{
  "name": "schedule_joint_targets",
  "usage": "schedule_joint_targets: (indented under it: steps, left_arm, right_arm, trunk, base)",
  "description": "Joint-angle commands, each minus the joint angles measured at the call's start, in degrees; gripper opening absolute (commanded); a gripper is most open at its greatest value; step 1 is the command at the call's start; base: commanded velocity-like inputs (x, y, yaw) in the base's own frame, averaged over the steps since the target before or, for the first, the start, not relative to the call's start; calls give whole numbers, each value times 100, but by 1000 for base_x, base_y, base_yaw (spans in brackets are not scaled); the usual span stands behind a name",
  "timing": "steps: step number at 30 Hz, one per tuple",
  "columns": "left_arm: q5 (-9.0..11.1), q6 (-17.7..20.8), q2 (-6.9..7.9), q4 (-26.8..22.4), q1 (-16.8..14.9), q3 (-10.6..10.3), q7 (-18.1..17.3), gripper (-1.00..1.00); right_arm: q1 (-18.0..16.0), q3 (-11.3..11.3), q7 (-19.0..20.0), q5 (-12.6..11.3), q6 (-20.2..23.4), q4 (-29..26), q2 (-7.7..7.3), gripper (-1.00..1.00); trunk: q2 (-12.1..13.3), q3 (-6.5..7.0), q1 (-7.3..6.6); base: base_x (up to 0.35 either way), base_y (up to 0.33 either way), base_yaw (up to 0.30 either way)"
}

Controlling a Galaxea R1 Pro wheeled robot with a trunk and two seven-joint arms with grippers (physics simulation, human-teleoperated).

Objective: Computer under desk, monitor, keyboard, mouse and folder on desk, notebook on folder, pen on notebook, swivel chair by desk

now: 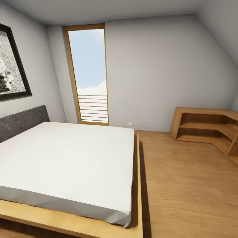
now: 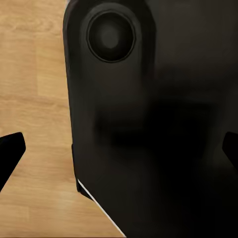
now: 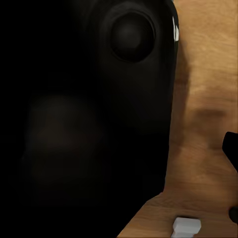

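Searching: robot is in transit; bed [image 1: 66, 158], window [image 1: 88, 72], shelf [image 1: 208, 129] ahead.
Task things: desk, chair, folder nowhere among these.
Left claw [image 2: 119, 148]: fingers apart, empty.
Right claw: fingers apart, empty.
Advice: turn the base slowly, scan for the desk.

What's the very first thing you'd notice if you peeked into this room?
The big bed with its white sheet takes up the left and middle of the head view, on a light wooden frame. Behind it, a tall window shows blue sky in the far wall. A framed black-and-white picture hangs on the left wall, and low wooden shelves sit in the right corner on the wooden floor.
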Motion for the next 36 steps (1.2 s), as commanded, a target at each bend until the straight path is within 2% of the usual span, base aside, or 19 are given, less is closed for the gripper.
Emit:
schedule_joint_targets:
  steps: [1, 5, 9, 25, 31, 34, 35, 36]
  left_arm:
    - [0, 0, 0, 0, -1, 0, 0, 100]
    - [-34, 7, -130, -108, -1, -13, -26, 100]
    - [-35, -2, -249, -128, -1, -20, -26, 100]
    - [-32, 12, -260, -149, -1, -26, -10, 100]
    - [13, 6, -245, -206, -1, 2, -34, 100]
    - [98, 12, -234, -303, -1, 9, -48, 100]
    - [178, 12, -234, -681, -1, 9, -53, 100]
    - [223, 8, -234, -759, -1, 9, -57, 100]
  right_arm:
    - [-1, 0, 0, 0, 0, 0, 0, 100]
    - [-36, -24, -26, -48, 9, -16, 130, 100]
    - [-40, -5, -20, -34, 9, -17, 192, 100]
    - [-40, 5, 8, -27, 9, -125, 212, 100]
    - [-40, -27, 2, -42, -95, -319, 211, 100]
    - [-41, -32, -1, -40, -191, -416, 211, 100]
    - [-39, -33, -2, -38, -1232, -1081, 209, 100]
    - [-38, -34, -2, -38, -1432, -1102, 208, 100]
  trunk:
    - [-1, -3, 0]
    - [159, 69, -87]
    - [320, 141, -175]
    - [961, 428, -527]
    - [1202, 536, -659]
    - [1322, 590, -724]
    - [1362, 608, -746]
    - [1403, 626, -768]
  base:
    - [0, 0, 0]
    - [0, 0, 0]
    - [0, 0, 0]
    - [0, 0, 0]
    - [0, 0, 0]
    - [0, 0, 0]
    - [0, 0, 0]
    - [0, 0, 0]
